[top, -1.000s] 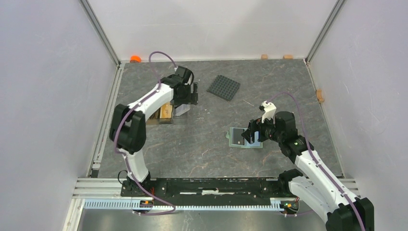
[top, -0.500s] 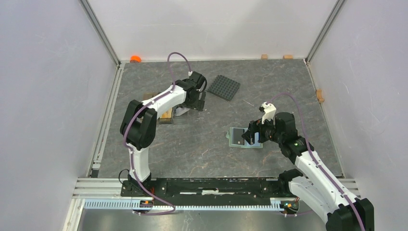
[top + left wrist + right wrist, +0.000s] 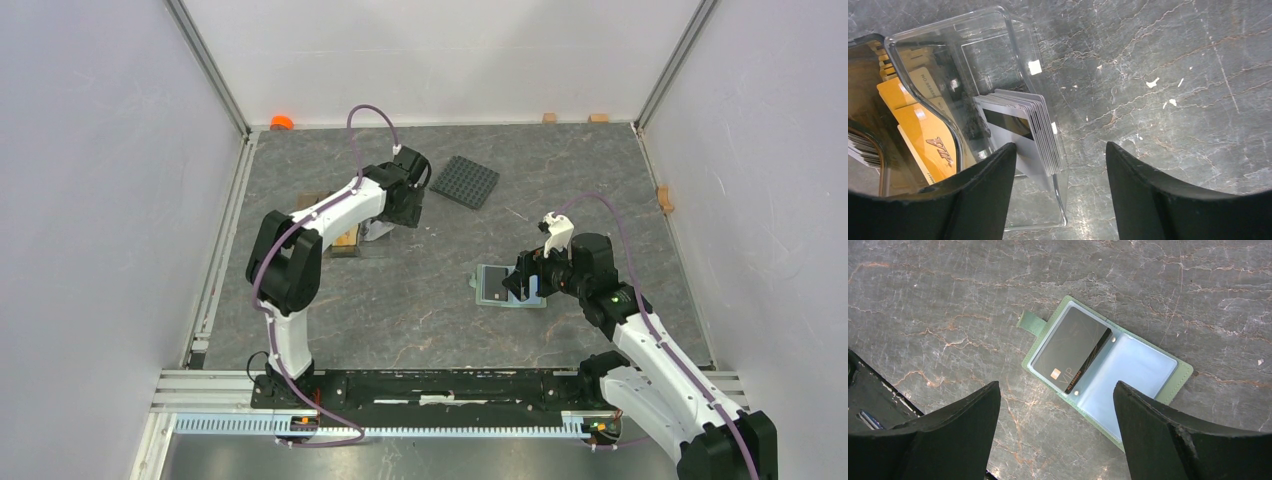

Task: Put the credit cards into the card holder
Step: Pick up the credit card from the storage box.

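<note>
Hovering over a clear box [image 3: 998, 45], the left gripper [image 3: 1059, 150] is held spread and empty, so the stack of white-grey credit cards [image 3: 1020, 130] inside can be pinched. Further right, the card holder [image 3: 1148, 365] is laid open on the table [image 3: 948, 290], a black card [image 3: 1073, 352] already pocketed; the right gripper [image 3: 1056, 387] is poised above, spread wider, probably to steady it.

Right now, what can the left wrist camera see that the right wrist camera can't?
Only the left wrist camera shows a clear box holding a stack of grey-white cards, with gold cards beside them. Only the right wrist camera shows the open card holder with a black card on its left half. Both show the grey marbled table, and each shows its own open gripper: left gripper, right gripper.
</note>
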Tool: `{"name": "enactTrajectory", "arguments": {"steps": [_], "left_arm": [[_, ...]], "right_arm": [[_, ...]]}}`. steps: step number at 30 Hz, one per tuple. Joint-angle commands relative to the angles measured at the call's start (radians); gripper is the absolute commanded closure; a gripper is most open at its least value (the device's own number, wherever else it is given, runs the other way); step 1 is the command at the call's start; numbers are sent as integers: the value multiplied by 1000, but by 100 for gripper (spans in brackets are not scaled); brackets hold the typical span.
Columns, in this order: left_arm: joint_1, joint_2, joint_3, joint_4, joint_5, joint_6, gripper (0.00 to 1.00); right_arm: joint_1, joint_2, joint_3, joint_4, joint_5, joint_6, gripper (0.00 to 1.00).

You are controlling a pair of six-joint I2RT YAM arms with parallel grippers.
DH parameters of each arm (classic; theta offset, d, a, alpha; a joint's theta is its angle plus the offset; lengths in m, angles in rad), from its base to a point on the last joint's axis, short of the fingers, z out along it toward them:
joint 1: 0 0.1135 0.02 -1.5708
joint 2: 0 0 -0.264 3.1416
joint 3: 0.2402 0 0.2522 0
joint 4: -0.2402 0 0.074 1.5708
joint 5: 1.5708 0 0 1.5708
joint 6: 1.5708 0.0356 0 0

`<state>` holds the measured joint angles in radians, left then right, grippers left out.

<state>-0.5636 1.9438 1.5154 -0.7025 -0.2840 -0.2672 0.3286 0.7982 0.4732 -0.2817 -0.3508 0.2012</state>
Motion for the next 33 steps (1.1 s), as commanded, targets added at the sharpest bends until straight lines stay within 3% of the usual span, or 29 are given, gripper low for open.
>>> {"name": "enactTrajectory", "arguments": {"steps": [1, 5, 14, 18, 28, 33], "left_arm": [[-16, -72, 8, 34, 19, 13, 31], [-16, -68, 7, 32, 11, 13, 46], [-16, -89, -7, 26, -30, 13, 65], [-16, -78, -9, 25, -35, 30, 64], [-16, -57, -14, 18, -62, 51, 46], [-16, -45, -17, 18, -74, 56, 45]], "right_arm": [[-3, 1, -4, 22, -10, -3, 13], [-4, -3, -2, 21, -11, -1, 13], [-4, -5, 3, 15, -12, -3, 13], [-3, -4, 3, 14, -13, -3, 13], [-4, 4, 4, 22, -28, -1, 13], [-3, 9, 2, 27, -35, 0, 13]]}}
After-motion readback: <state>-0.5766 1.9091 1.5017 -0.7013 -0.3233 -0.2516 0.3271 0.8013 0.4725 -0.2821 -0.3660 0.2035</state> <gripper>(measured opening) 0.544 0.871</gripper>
